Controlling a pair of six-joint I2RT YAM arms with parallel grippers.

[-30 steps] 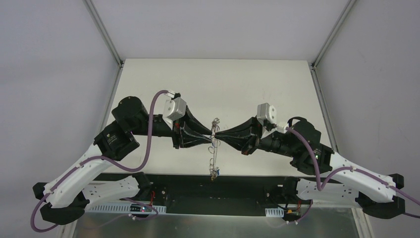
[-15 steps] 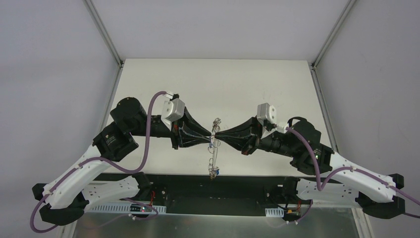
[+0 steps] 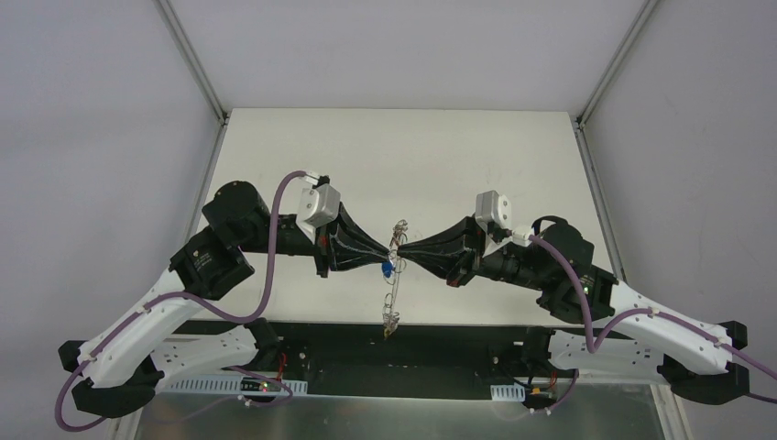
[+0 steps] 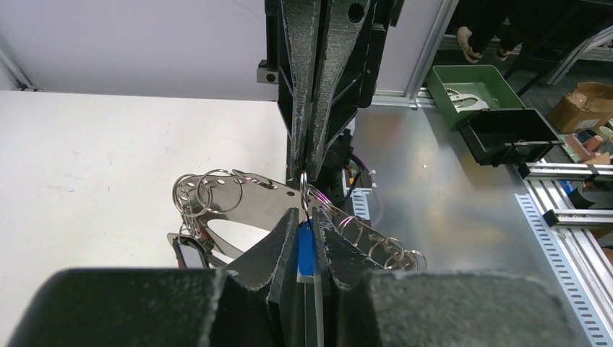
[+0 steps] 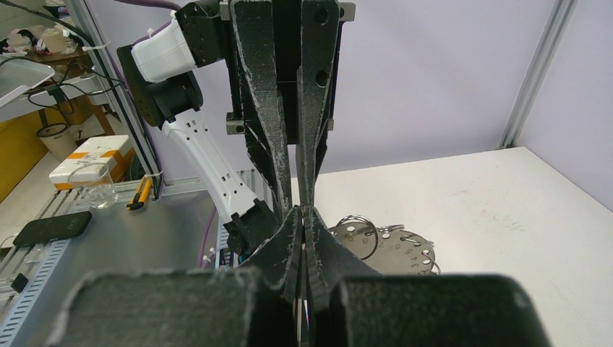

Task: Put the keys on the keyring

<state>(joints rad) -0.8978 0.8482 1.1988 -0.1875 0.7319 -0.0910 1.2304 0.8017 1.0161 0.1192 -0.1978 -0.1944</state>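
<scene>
The blue-headed key (image 3: 388, 269) now shows right at the meeting point of the two arms. A second ago a blue speck sat at the low end of the dangling chain, and that end now looks bare of blue. The left arm has also eased slightly down and toward its own side.

In the left wrist view the key's blue head (image 4: 306, 251) is pinched between the left fingers (image 4: 275, 249), which are closed narrowly on it. The blade cannot be made out.

The keyring (image 3: 392, 295) hangs in the air between the arms, above the near edge of the desk (image 3: 476, 156). Its top sticks up past the fingertips and the rest trails down toward the arm bases. From the left wrist its small rings (image 4: 217, 191) fan out on both sides of the pinch. The right wrist view also shows a flat, hole-punched metal piece (image 5: 397, 251) among them.

The right fingers (image 4: 300, 108) come in from the opposite side, pressed almost together on a thin ring just above the key. They appear to hold the keyring steady, tip to tip with the left.

This looks like the threading step. The key has been brought up to the held ring, but nothing shows it slipped onto the wire yet. The remaining keys cannot be told apart here.
</scene>
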